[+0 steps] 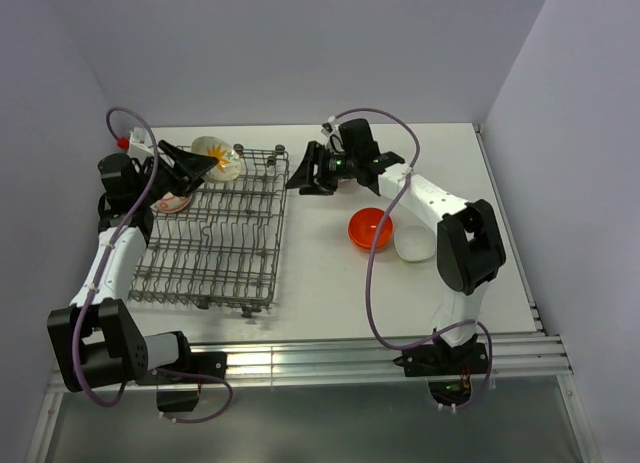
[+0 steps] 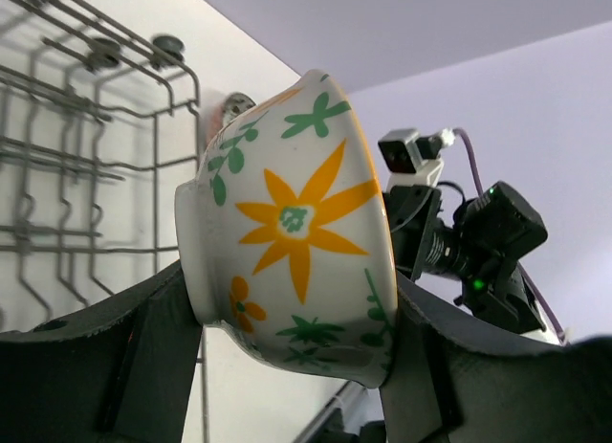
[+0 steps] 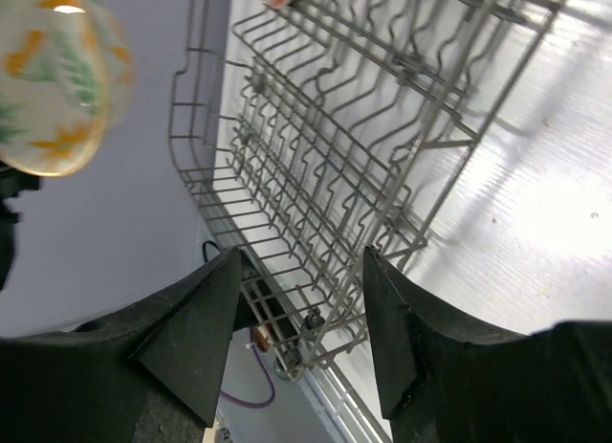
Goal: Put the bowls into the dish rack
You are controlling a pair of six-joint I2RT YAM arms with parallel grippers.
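- The left gripper (image 1: 198, 167) is seen over the far left corner of the rack (image 1: 215, 245). It is closed on a flowered bowl (image 2: 292, 242).
- In the left wrist view the bowl is pinched at its sides between the two dark fingers (image 2: 143, 357). It is tipped over rather than upright (orange flowers and green leaves are painted on its outside). It is held in the air above the far edge of the rack, clear of the wires.
- The rack is set on the left half of the bench (image 1: 320, 273), with its long sides running from the near edge toward the far edge.
- A pinkish bowl (image 1: 172, 201) with a red pattern is lodged in the far left corner of the rack. It is leaned among the upright wires.
- The right gripper (image 1: 300, 173) is held just beside the far right corner of the rack. Its jaws are spread wide and nothing is held between them, as is shown in the right wrist view.
- An orange bowl (image 1: 369, 228) is stood on the bench to the right of the rack, well apart from it, mouth up.
- A white bowl (image 1: 414, 244) is placed just beside the orange one on its right. Whether the two touch cannot be told.
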